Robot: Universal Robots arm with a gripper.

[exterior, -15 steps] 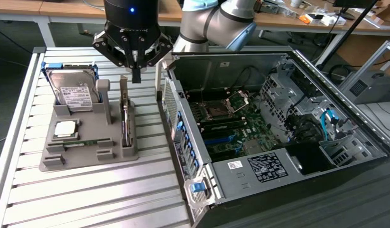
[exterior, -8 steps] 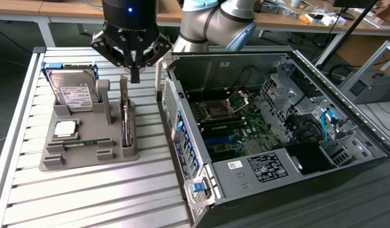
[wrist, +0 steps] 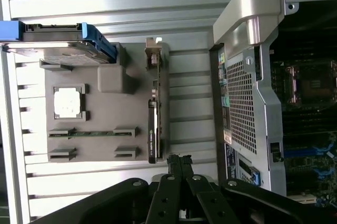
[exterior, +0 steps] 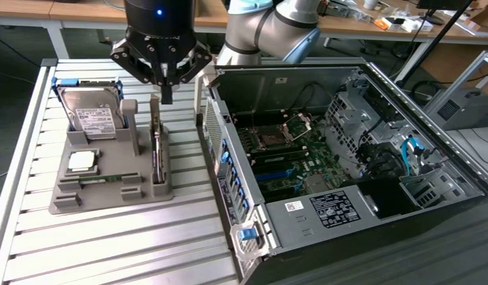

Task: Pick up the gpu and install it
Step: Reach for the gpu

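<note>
Looking at the gpu point(exterior: 156, 142) in the exterior view, I get it edge-on: a thin dark card standing upright in a slot of the grey holder point(exterior: 94, 202), its face too foreshortened to read. My arm is cut off at the frame's top edge, and the open computer case point(exterior: 331, 160) runs out of frame at four o'clock.

My hand point(exterior: 165, 95) is clenched, fingertips pressed together and grasping nothing. It hangs over the far end of the card, which runs away from my fingertips toward six o'clock. Whether the tips touch the card's top edge I cannot tell from there.

The wrist view adds that my hand point(wrist: 179, 160) sits just beside one end of the gpu point(wrist: 154, 113), slightly off its line toward the case. It also shows the hard drive point(wrist: 58, 48) in its blue caddy, the processor point(wrist: 68, 102) and the memory stick point(wrist: 92, 132) laid out on the holder, while my own black body hides the tabletop point(wrist: 105, 3) under it.
</note>
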